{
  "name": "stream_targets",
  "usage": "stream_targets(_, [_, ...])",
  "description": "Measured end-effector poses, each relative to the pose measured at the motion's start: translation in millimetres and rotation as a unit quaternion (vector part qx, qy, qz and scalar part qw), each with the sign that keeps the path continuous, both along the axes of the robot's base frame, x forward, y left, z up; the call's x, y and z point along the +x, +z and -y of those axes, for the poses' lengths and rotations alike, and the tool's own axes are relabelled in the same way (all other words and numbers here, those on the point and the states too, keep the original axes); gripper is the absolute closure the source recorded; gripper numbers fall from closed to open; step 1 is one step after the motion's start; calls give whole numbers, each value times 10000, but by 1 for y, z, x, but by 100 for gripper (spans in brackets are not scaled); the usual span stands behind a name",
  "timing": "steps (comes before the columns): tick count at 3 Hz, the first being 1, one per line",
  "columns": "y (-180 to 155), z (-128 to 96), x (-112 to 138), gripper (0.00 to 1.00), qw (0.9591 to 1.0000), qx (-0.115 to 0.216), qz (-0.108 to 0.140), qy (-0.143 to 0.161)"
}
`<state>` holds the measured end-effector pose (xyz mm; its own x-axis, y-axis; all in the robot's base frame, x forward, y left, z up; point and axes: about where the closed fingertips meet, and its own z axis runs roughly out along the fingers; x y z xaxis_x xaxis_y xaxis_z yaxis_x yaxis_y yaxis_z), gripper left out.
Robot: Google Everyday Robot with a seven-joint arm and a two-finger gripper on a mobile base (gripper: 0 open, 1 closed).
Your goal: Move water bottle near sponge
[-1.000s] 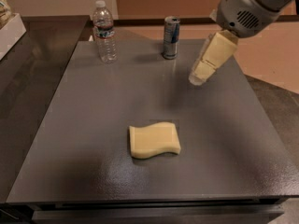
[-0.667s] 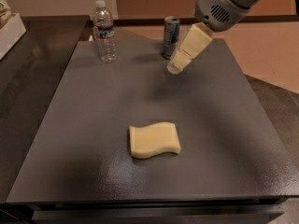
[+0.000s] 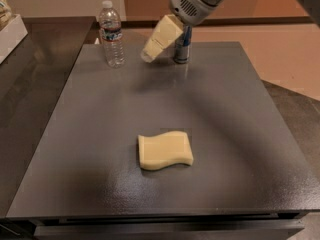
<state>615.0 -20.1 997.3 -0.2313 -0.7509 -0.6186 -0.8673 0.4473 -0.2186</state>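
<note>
The water bottle (image 3: 111, 33) stands upright at the far left of the dark table (image 3: 90, 134); it is clear and ribbed, with a white cap and a dark label band. The pale yellow sponge (image 3: 165, 149) with wavy edges lies flat near the table's middle front. My gripper (image 3: 148, 54), with cream-coloured fingers, hangs above the far part of the table, to the right of the bottle and apart from it. It holds nothing that I can see. The sponge is far from the bottle.
A slim silver-and-blue drinks can (image 3: 182, 46) stands at the far edge, just right of my gripper and partly behind it. A white object (image 3: 7, 26) sits at the far left on a darker counter. Tan floor lies to the right.
My gripper has moved left across the far part of the table, from right of the can to left of it, nearer the bottle. Bottle, can and sponge have not moved.
</note>
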Motion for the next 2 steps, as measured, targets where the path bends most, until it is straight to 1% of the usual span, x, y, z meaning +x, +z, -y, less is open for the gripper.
stream_targets(2, [-9, -65, 51, 0, 9986, 468, 189, -143])
